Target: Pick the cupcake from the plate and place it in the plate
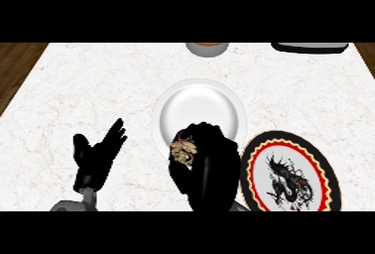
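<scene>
White plate (pixel 201 106), mid-worktop; dragon plate (pixel 289 173), near right. My right robot hand (pixel 205 158) curls round the cupcake (pixel 183 149) at the white plate's near rim. Left robot hand (pixel 99 151) rests open. Step: carrying; next, likely lower and release.

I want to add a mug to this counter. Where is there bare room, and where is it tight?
Bare marble lies left of the white plate, above the open left hand, and right of that plate above the dragon plate. It is crowded at the front, where the right hand holds the cupcake between both plates.
</scene>
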